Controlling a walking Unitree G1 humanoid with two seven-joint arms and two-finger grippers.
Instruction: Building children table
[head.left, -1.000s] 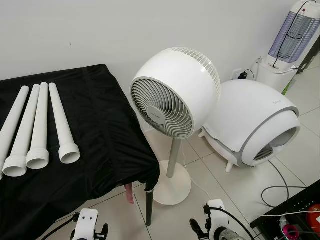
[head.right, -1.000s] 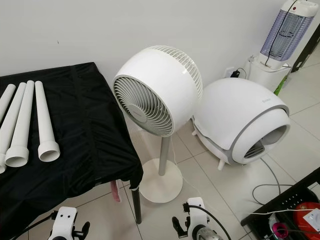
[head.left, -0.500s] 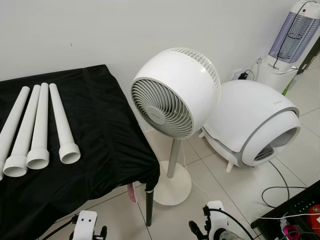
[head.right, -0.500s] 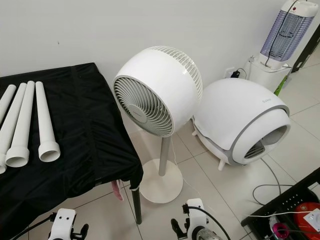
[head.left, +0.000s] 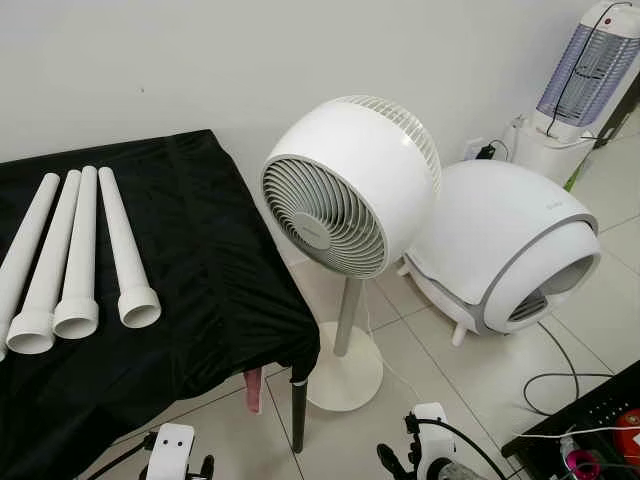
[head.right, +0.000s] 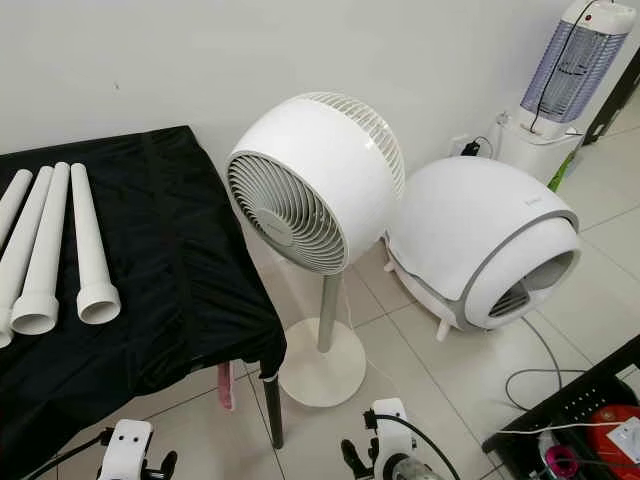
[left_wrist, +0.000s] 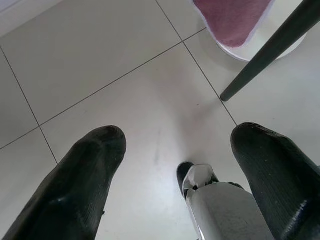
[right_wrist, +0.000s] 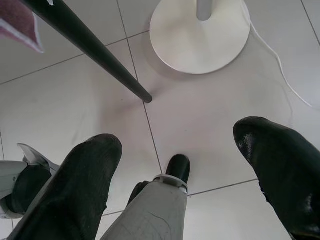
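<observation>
The white tubes (head.left: 75, 250) run off the picture's edge on the robot's left, so their count is unsure. The black cloth (head.left: 200, 270) hides the desk's top. A pink object (head.right: 226, 384) hangs half hidden beneath it. The red thing (head.right: 610, 430) is cut off.

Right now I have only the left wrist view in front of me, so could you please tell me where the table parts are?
Observer: Several white tubes lie side by side on a black-draped table, ahead on the robot's left.
Operator: Thank you. What stands next to that table?
Observer: A white pedestal fan stands on the floor just off the table's right corner.
Operator: And where is the other arm?
Observer: The right gripper hangs low over the tiles near the fan's round base, fingers apart and holding nothing.
</observation>
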